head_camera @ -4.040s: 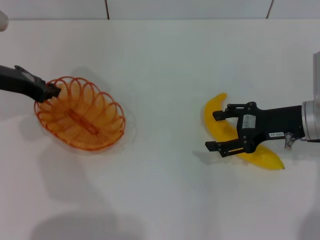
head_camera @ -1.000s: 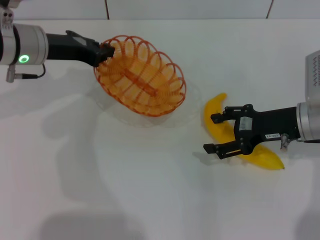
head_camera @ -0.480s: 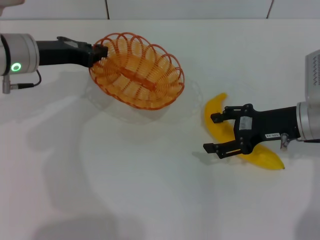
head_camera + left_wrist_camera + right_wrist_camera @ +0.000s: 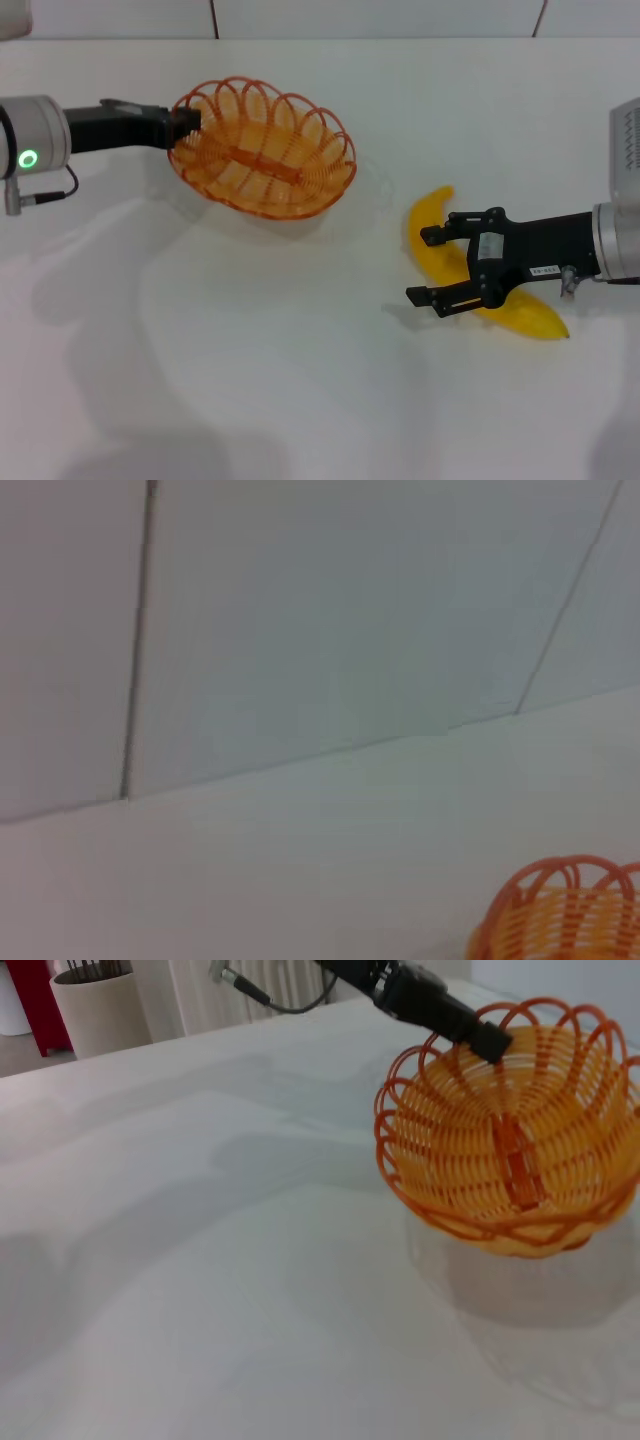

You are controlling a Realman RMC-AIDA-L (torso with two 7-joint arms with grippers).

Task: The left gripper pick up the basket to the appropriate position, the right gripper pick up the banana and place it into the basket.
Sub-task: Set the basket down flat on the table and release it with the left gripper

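Note:
The orange wire basket [image 4: 262, 148] hangs above the table at the back left of centre, tilted, with my left gripper [image 4: 183, 124] shut on its left rim. The right wrist view shows the basket [image 4: 515, 1150] lifted over its shadow, held by the left gripper [image 4: 487, 1040]. Part of the basket rim [image 4: 560, 912] shows in the left wrist view. The yellow banana [image 4: 470, 270] lies on the table at the right. My right gripper [image 4: 428, 266] hovers open over the banana's middle, its fingers pointing left.
The white table [image 4: 300, 380] spreads wide around both things. A tiled wall edge [image 4: 380, 30] runs along the back. A red object and a beige pot [image 4: 95, 1005] stand beyond the table in the right wrist view.
My left gripper has carried the basket up from the left to the back middle, then drawn it slightly left over the last second. The right gripper and banana have stayed put.

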